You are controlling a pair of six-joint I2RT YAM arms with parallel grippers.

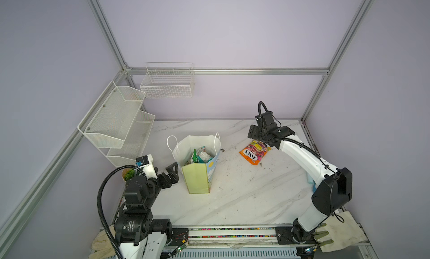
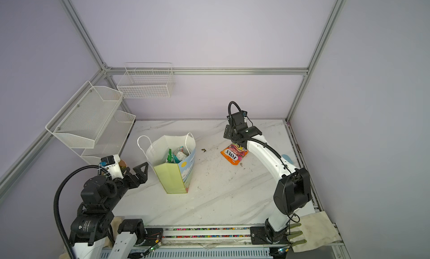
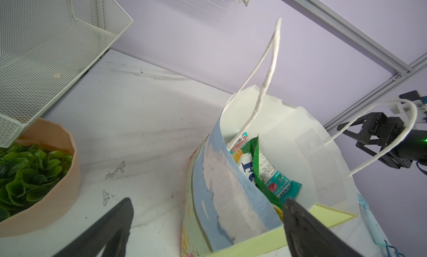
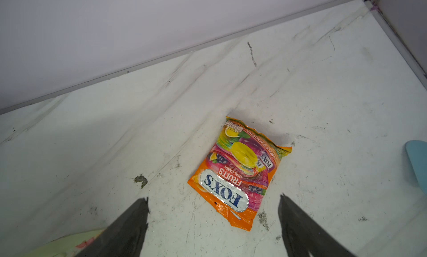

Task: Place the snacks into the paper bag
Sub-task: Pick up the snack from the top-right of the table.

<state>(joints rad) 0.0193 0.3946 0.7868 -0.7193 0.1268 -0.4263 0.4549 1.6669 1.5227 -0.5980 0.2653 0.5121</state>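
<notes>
Here, the left gripper [image 1: 169,174] is held well above the table [image 1: 232,199] with its jaws spread as wide as they go and nothing between them. Off its outer side stands a peach pot of green leaves [image 3: 57,175], and past that the white mesh shelf [image 1: 116,120]. A white wire basket [image 1: 167,83] hangs on the back wall, well beyond the gripper.

Directly ahead of this gripper's fingertips stands the paper bag [image 1: 197,178], upright with its mouth open. One finger [image 3: 307,230] comes very close to the bag's pale green side panel; whether they touch I cannot tell. Inside the bag several snacks [image 1: 199,155] stand on end, among them a green packet [image 3: 255,156] and a teal-white one [image 3: 283,186]. The rest are too buried to tell apart. One cord handle [image 3: 261,82] sticks up and the other droops outward.

Further right, well apart from the bag, the orange-pink FOX'S packet [image 4: 233,175] lies flat on the table, printed face up. The right gripper [image 4: 213,198] hangs above it, pointing down, jaws wide and empty. The packet lies just ahead of its two fingers [image 4: 129,225], in line with the gap between them and touched by neither.
</notes>
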